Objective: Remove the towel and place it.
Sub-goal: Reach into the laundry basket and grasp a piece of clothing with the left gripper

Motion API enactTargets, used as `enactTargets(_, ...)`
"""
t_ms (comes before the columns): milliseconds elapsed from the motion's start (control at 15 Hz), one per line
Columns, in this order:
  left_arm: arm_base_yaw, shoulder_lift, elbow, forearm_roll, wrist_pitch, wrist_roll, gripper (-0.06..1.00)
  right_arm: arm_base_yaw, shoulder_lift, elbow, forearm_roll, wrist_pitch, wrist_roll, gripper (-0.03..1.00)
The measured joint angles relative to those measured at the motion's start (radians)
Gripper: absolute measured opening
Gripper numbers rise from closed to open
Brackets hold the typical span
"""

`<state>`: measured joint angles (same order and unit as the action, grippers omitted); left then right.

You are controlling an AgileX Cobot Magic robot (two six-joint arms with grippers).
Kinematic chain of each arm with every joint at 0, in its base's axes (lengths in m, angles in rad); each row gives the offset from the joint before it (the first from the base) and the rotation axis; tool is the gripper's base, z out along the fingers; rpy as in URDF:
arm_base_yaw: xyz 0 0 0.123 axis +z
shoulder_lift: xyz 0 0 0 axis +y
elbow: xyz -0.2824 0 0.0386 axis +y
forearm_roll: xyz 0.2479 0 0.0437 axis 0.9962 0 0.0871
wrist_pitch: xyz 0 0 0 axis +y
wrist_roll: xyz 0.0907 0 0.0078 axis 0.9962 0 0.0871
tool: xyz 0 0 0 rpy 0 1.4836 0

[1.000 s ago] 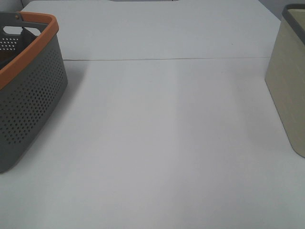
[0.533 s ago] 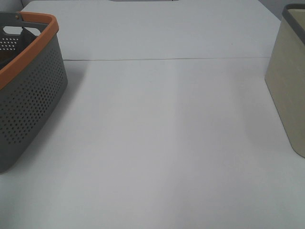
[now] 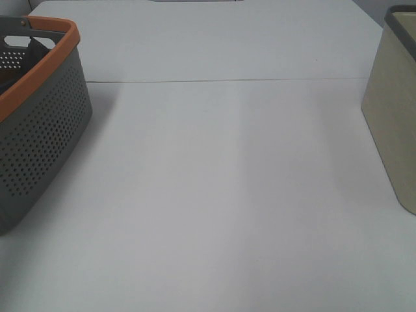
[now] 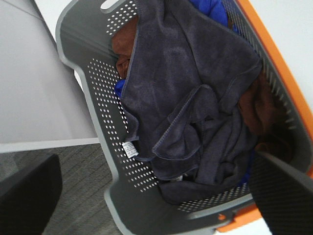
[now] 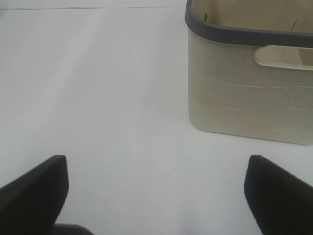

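The dark navy-purple towel (image 4: pixel 188 110) lies crumpled on top of other cloths inside the grey basket with the orange rim (image 4: pixel 98 122); its small white tag (image 4: pixel 129 149) rests against the perforated wall. My left gripper (image 4: pixel 151 200) hangs open above the basket, touching nothing. My right gripper (image 5: pixel 156 196) is open and empty above the bare table, near the beige bin (image 5: pixel 249 83). In the high view only part of the basket (image 3: pixel 39 123) and the bin (image 3: pixel 393 110) show; neither gripper appears there, but a dark bit of the towel does.
Brown (image 4: pixel 257 105) and blue (image 4: pixel 210 9) cloths lie under the towel in the basket. The white table (image 3: pixel 221 195) spans between the basket at the left and the beige bin with the dark rim at the right. A seam (image 3: pixel 221 80) crosses the table.
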<state>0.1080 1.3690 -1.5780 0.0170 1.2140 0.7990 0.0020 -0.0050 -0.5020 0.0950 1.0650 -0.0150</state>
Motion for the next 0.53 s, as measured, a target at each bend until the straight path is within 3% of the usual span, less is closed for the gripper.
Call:
enactTargets(133, 0.0, 0.115, -0.017, 0.001, 0.0, 0.154, 0.98, 0.0, 0.0, 0.0, 0.0, 0.0, 0.0, 0.87)
enactTargets(200, 0.0, 0.166, -0.018, 0.012, 0.0, 0.184, 0.98, 0.0, 0.0, 0.0, 0.0, 0.0, 0.0, 0.87)
enactTargets(533, 0.001, 0.349, -0.018, 0.114, -0.003, 0.232, 0.98, 0.0, 0.0, 0.0, 0.0, 0.0, 0.0, 0.87)
